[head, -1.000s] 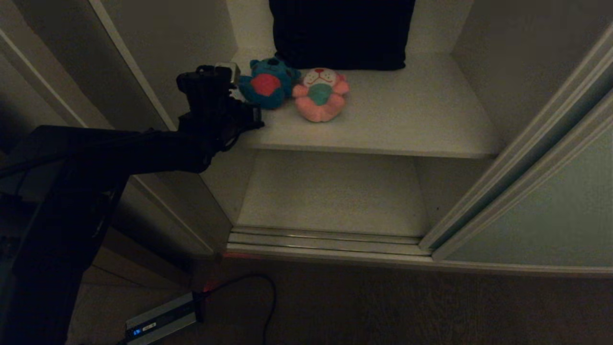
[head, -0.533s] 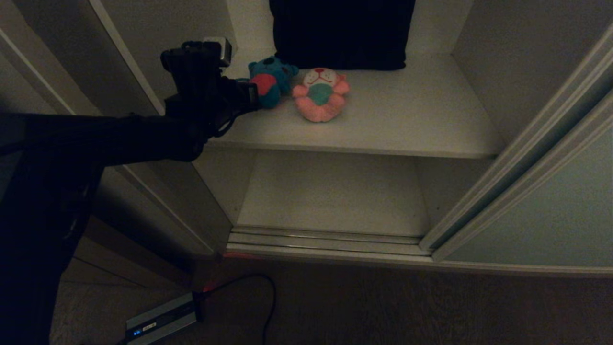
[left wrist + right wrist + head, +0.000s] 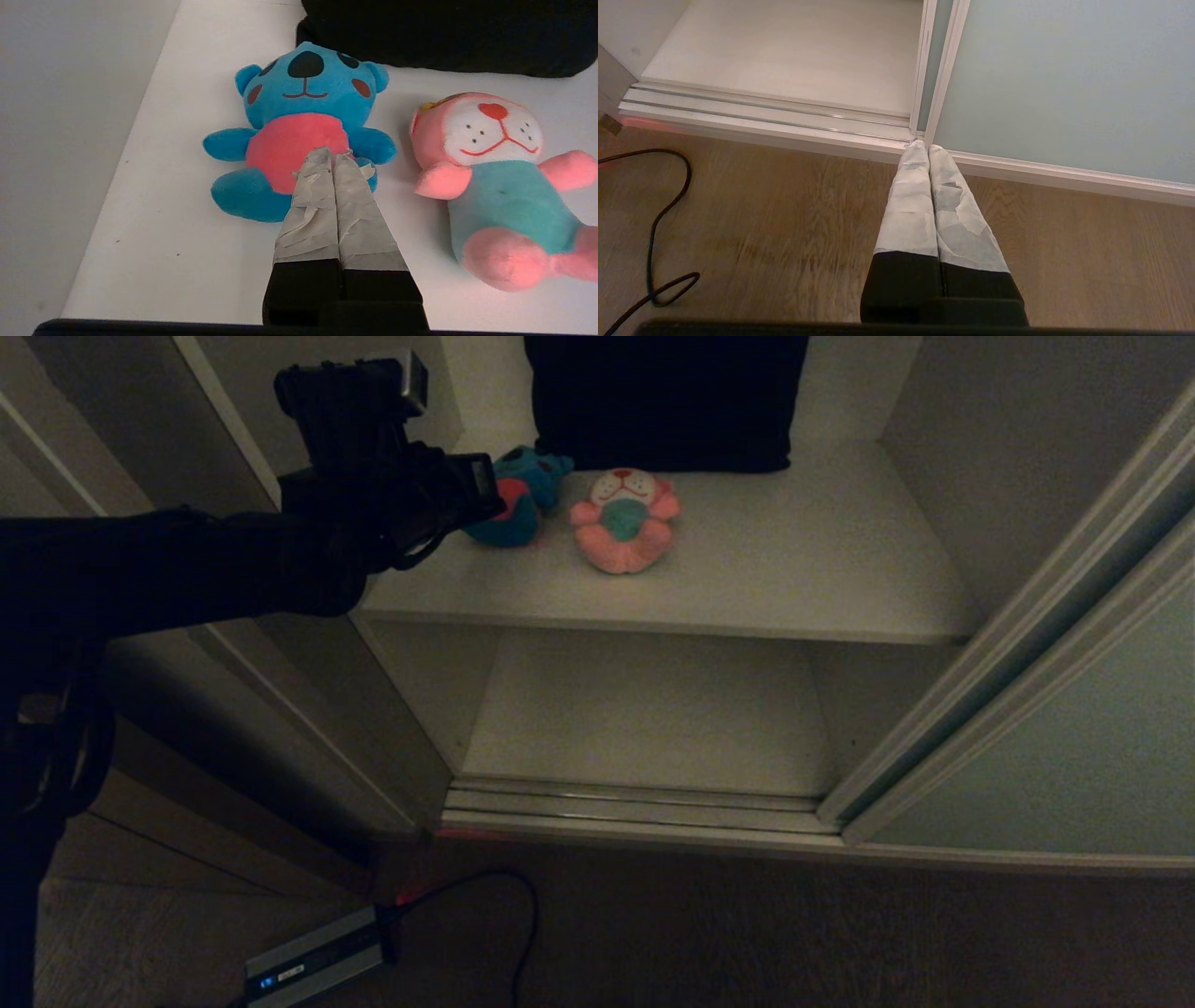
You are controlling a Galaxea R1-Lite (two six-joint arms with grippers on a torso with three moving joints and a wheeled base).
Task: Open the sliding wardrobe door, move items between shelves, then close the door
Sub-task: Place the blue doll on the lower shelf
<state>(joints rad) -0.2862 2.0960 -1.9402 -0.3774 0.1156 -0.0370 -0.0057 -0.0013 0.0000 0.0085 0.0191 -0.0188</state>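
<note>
Blue toy (image 3: pixel 299 116) and pink toy (image 3: pixel 495 186) lie side by side on the upper shelf (image 3: pixel 803 560), neither moved; sliding wardrobe door (image 3: pixel 1064 737) already open; left gripper (image 3: pixel 334 158) over the blue toy, fingers together, nothing held; right gripper (image 3: pixel 923 145) parked near the floor, fingers together; transfer and closing remain.

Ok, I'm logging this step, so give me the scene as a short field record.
door: sliding wardrobe door slid open to the right
upper shelf: blue plush toy, pink plush toy, dark cushion behind them
lower shelf: bare where seen
left gripper: shut, tips over the blue toy's belly
right gripper: shut, parked above the floor
</note>
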